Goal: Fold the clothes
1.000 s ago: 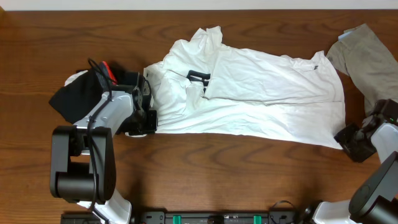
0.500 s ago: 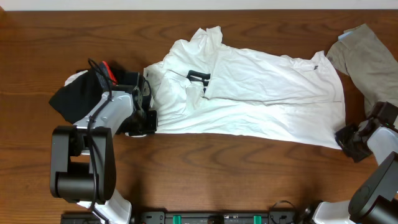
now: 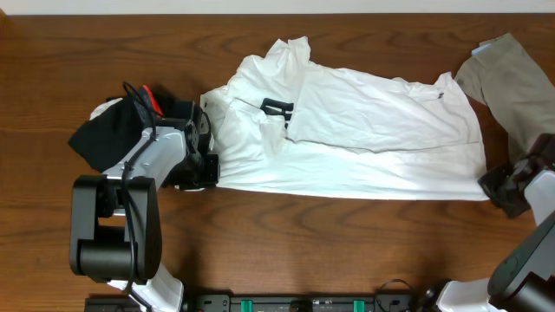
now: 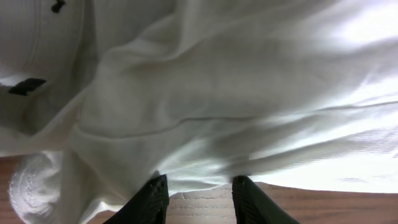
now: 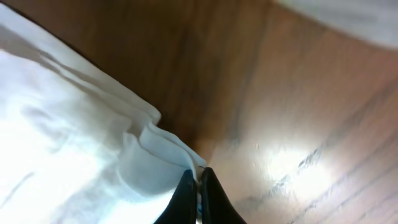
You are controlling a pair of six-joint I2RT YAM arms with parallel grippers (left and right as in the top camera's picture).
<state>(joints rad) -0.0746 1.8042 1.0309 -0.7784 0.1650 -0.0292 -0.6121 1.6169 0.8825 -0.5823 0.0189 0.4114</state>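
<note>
The white T-shirt (image 3: pixel 364 130) lies spread across the middle of the table, with a bit of dark lettering (image 3: pixel 276 107) showing near a fold. My left gripper (image 3: pixel 211 166) sits at its lower left edge. In the left wrist view the left gripper (image 4: pixel 200 183) is open, the shirt's hem (image 4: pixel 217 93) at its tips and bare wood between the fingers. My right gripper (image 3: pixel 492 184) is at the shirt's lower right corner. The right wrist view shows this gripper (image 5: pixel 198 173) shut on a thin fold of the shirt's edge (image 5: pixel 143 155).
A black garment (image 3: pixel 104 134) with a red edge (image 3: pixel 147 94) lies bunched at the left, behind the left arm. A khaki-grey garment (image 3: pixel 512 87) lies at the back right, near the right arm. Bare wooden table (image 3: pixel 329 243) runs along the front.
My right gripper has shut on the shirt's lower right corner and drawn it right and away from the front edge, so the bottom hem runs straighter. The left arm has not moved.
</note>
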